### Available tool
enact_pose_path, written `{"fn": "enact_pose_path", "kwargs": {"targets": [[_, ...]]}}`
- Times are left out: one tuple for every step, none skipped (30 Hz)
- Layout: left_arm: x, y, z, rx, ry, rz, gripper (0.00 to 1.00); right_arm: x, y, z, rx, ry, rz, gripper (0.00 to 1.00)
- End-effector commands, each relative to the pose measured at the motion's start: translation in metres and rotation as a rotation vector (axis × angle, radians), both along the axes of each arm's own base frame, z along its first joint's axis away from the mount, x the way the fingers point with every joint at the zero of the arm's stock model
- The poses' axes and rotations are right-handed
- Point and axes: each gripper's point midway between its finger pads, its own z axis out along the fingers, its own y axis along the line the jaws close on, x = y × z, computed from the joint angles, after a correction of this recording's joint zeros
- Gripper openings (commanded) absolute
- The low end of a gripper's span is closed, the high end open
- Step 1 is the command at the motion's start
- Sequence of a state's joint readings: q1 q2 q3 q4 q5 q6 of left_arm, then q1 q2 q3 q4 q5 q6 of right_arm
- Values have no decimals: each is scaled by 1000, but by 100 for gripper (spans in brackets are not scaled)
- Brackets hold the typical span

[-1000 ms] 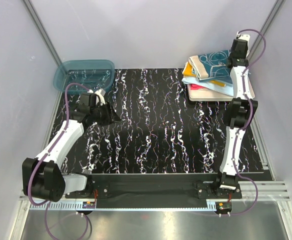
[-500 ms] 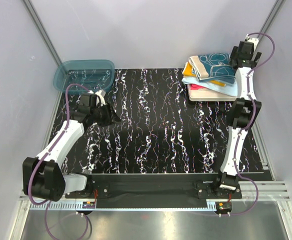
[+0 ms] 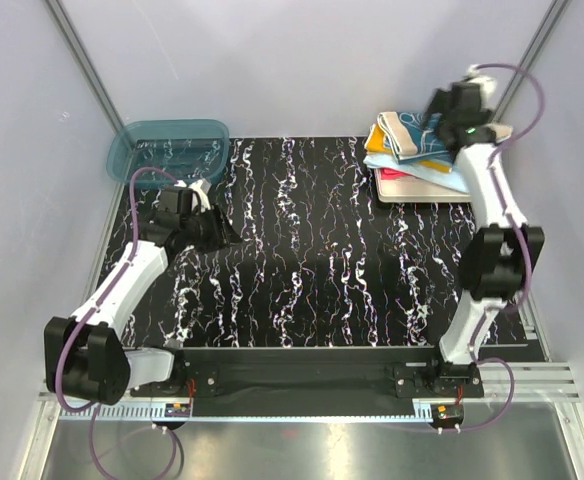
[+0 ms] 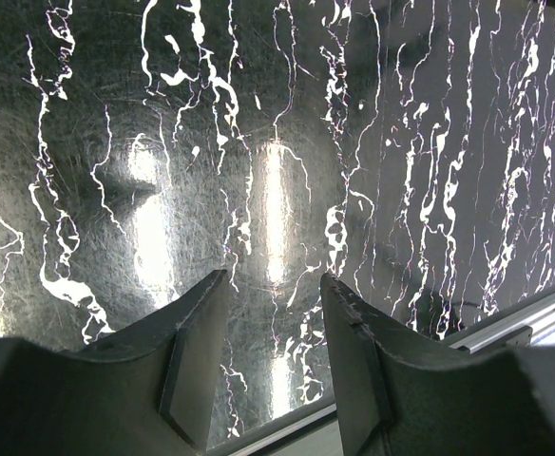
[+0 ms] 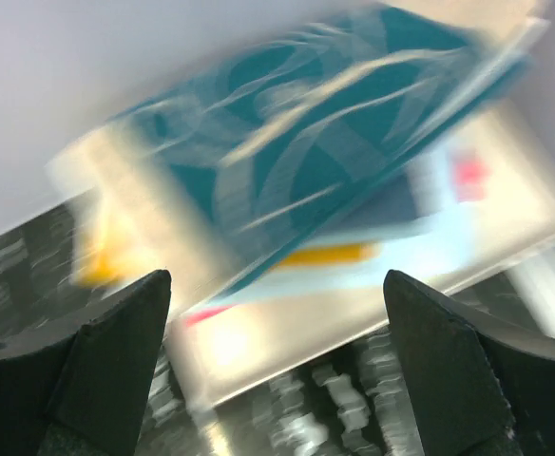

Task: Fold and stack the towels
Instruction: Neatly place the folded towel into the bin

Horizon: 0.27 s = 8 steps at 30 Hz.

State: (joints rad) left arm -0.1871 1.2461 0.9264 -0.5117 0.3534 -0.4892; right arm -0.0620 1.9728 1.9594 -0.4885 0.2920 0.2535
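Observation:
The towels [image 3: 412, 148] lie folded in a stack at the back right, on a cream tray [image 3: 424, 188]. On top is the dark teal towel [image 5: 306, 161] with its cream border. Orange-yellow [image 5: 330, 255], light blue and red edges show beneath it. The right wrist view is blurred by motion. My right gripper [image 3: 440, 112] hovers over the stack's right side. It [image 5: 276, 277] is open wide with nothing between its fingers. My left gripper [image 3: 222, 232] is low over the bare table at the left. It [image 4: 273, 277] stands open and empty.
A translucent teal basin [image 3: 167, 145] sits at the back left corner. The black marbled table [image 3: 312, 250] spreads between the arms. Its metal front rail [image 4: 534, 318] shows in the left wrist view. Pale walls close in the back and sides.
My right gripper has gone from shut to wide open and swung from the stack's far right edge leftward over it. The left arm has stayed put.

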Motion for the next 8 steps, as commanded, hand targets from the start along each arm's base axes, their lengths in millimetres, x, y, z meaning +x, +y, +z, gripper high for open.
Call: {"fn": "enact_pose_path", "kwargs": {"targets": [[8,3,22,-1,-93,10,49,-31,116,9,88,-78,180,100],[7,3,21,0,-91,8,49,-40,135,0,123,-73,231,100],[7,4,21,3,-94,14,49,-51,155,-7,158,-71,279,100],[7,4,23,2,-100,15,49,-69,175,-20,213,-89,338,100],[7,5,22,6,-100,16,49,-77,183,-26,213,-93,366,100],[7,6,22,10,-102,20,49,-83,187,-31,207,-90,362,100],[7,5,22,7,-101,19,49,-92,189,-39,197,-79,339,100],[7,5,22,6,-99,20,49,-94,188,-41,198,-76,330,100]]}}
